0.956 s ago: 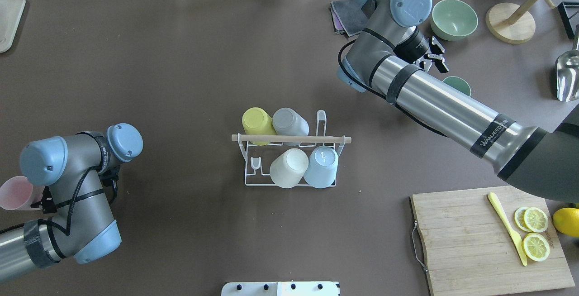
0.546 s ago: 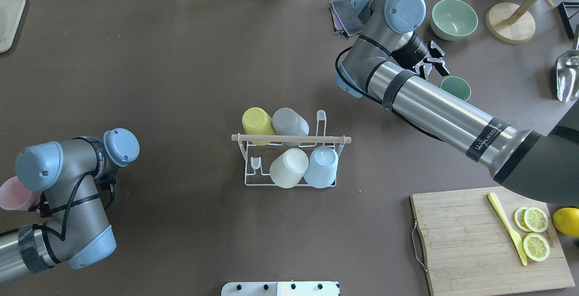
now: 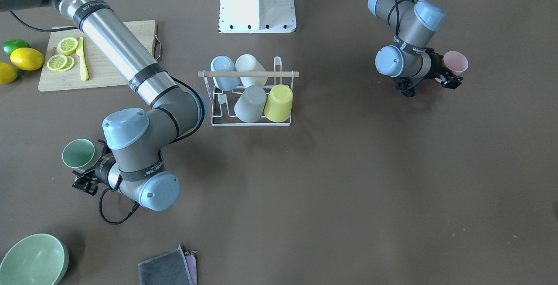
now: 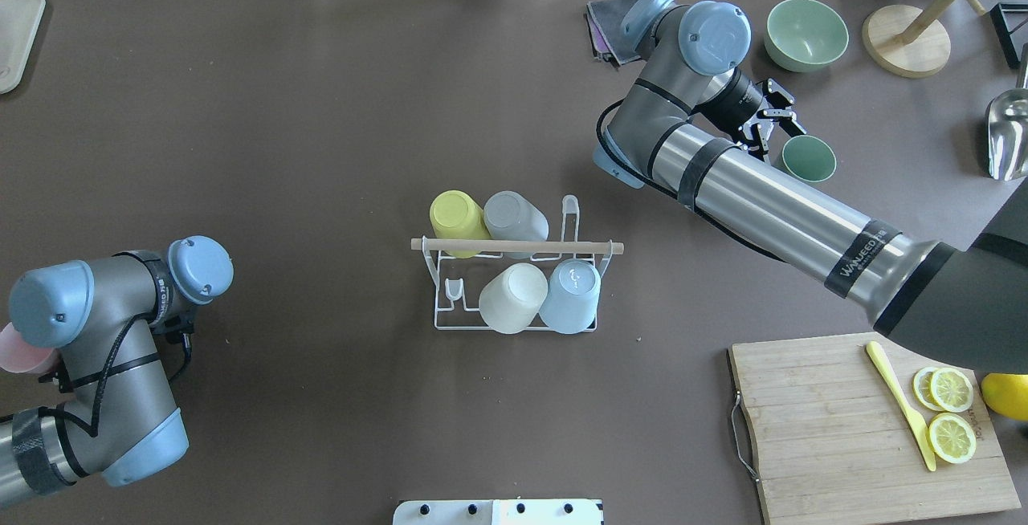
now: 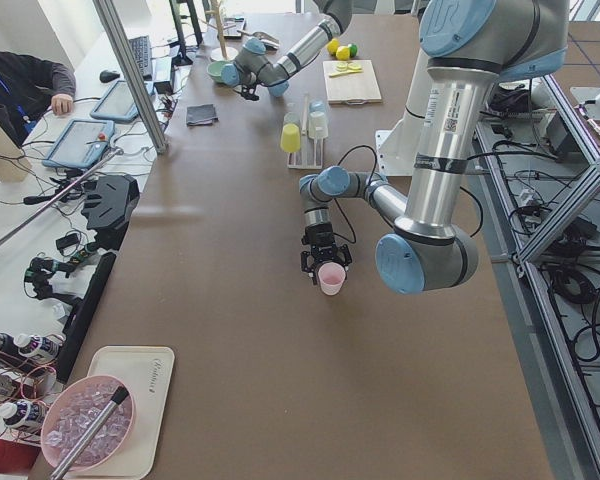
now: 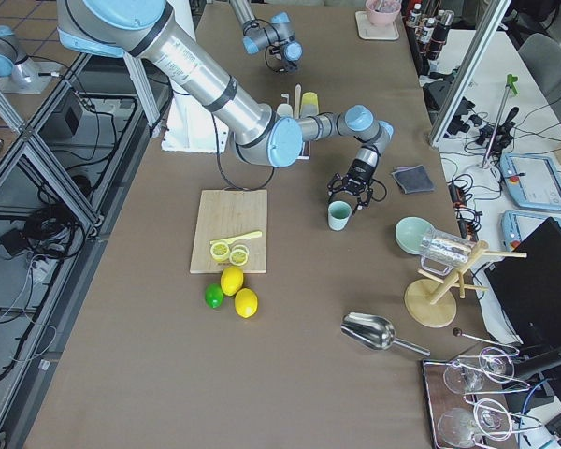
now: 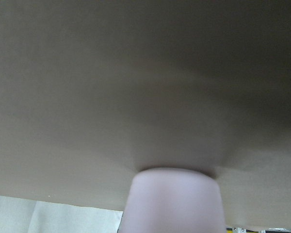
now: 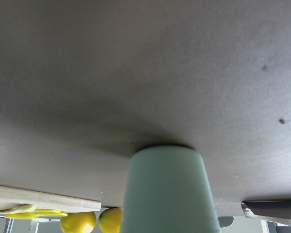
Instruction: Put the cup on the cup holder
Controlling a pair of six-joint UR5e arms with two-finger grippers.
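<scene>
Front view, unlike overhead, bares pink cup (image 3: pixel 456 62) at left tool (image 3: pixel 449 80), grip unclear; right tool (image 4: pixel 773 128) spread.

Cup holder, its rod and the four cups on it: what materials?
Cup holder: thin metal wire, probably coated white, going by the slim bent prongs and even colour.
Rod: light bare wood, pale tan and matte.
Cups: probably matte plastic or a similar composite. The pastel colours are flat with no glaze shine, so ceramic seems unlikely.
</scene>
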